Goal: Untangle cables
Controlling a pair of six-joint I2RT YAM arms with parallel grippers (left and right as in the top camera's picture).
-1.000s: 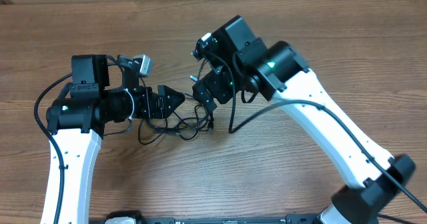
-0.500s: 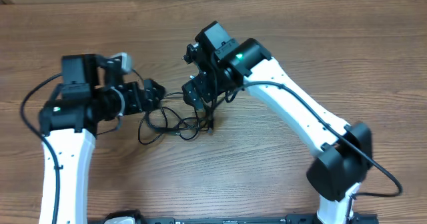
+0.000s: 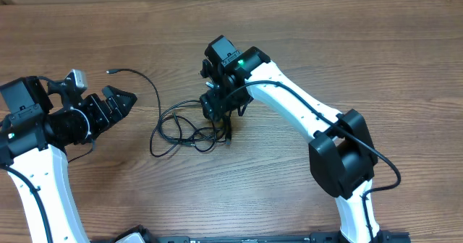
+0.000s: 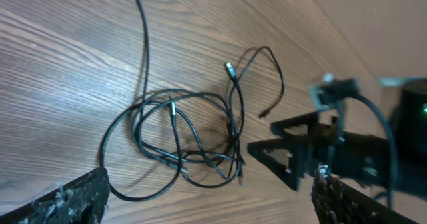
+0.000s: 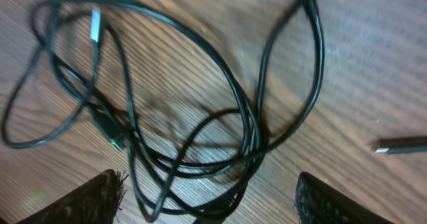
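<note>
Overhead shows the cables (image 3: 189, 129) mostly one tangle on the table (image 3: 347, 33), a single end trailing loose; left gripper (image 3: 124, 100) spread and empty well aside, right gripper (image 3: 219, 116) spread above the tangle, so untangling looks barely begun.

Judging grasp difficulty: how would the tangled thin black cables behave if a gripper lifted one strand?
Likely floppy: the thin black cables lie in loose curving loops, so a strand would sag. Probably light, being so thin. Loops cross, so the rest may drag along the wooden table.
</note>
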